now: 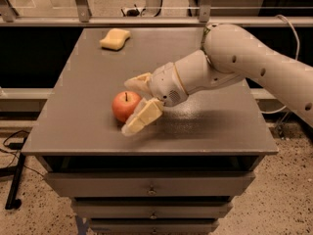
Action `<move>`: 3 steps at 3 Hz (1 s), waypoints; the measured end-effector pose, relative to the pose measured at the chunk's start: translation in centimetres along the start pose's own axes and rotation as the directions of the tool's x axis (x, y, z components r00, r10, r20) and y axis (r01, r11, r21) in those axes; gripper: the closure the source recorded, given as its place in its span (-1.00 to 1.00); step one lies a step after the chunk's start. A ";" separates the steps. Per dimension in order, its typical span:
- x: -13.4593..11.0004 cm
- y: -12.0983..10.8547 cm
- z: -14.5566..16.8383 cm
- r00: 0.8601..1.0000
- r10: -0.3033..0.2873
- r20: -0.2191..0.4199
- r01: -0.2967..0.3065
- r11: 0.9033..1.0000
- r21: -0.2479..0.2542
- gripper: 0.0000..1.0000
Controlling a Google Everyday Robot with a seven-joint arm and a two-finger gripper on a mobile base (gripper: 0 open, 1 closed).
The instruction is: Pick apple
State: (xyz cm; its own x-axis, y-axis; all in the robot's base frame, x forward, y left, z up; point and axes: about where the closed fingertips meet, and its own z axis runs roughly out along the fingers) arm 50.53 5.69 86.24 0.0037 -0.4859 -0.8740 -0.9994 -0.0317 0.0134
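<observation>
Here the spread pincer point(129, 105) flanks the apple point(121, 106), sponge point(115, 38) well apart.

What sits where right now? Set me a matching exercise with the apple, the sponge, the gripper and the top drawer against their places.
Things:
1. round red-orange apple
2. yellow sponge block
3. cream two-finger gripper
4. grey drawer front

Places:
A. below the grey table top
B. far left of the top
C. open, one finger each side of the apple
D. near the front edge, left of centre

Pairs: 1-D, 2-B, 3-C, 4-A.
</observation>
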 end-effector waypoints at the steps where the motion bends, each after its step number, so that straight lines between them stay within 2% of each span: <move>1: 0.1 -0.6 -0.5 1.000 0.001 0.017 -0.001 0.999 0.040 -0.05; 2: 0.2 -1.0 -0.9 1.000 0.008 0.025 -0.009 0.998 0.058 0.42; 3: -1.2 -2.0 -2.6 0.999 0.012 0.040 -0.016 0.996 0.086 0.88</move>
State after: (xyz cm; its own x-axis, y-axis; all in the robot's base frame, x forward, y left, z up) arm 52.66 4.11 88.54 -0.0098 -0.4506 -0.8927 -0.9986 0.0512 -0.0149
